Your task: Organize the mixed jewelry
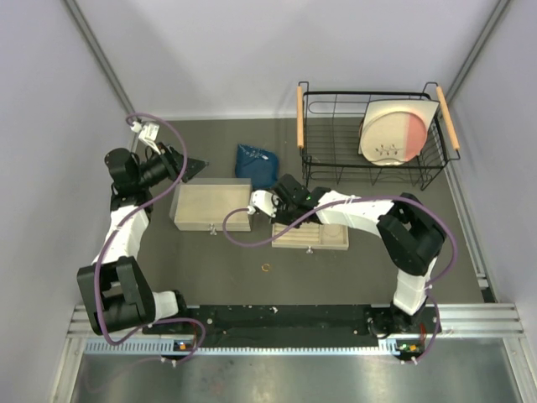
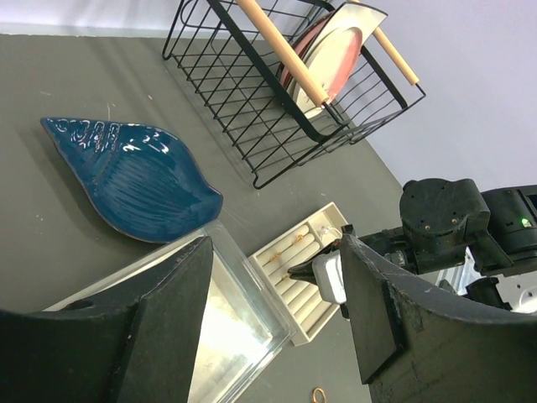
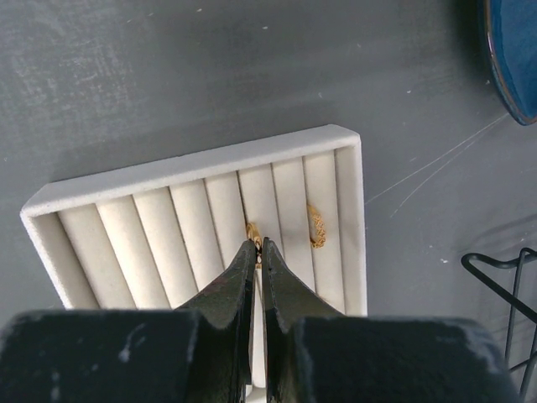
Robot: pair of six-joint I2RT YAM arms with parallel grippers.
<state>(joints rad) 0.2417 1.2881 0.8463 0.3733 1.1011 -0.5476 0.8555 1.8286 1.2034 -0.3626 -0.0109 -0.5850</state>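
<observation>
My black fingers (image 3: 222, 294) are looking like matt plastic. The pale tray (image 3: 193, 164) mid-frame is showing soft, velvety ridges, and its gold ring (image 3: 316, 227) is gleaming like metal. The grey table (image 3: 168, 67) is looking matt and scuffed. The blue dish (image 2: 134, 176) is shining glossy.

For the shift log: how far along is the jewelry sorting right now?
Done: one gold seated ring stands in a slot of the tray.
In hand: the right end effector is shut on a gold pinched ring at a neighbouring slot.
Left: a loose ring lies on the table. The left end effector is open and holds nothing.
</observation>
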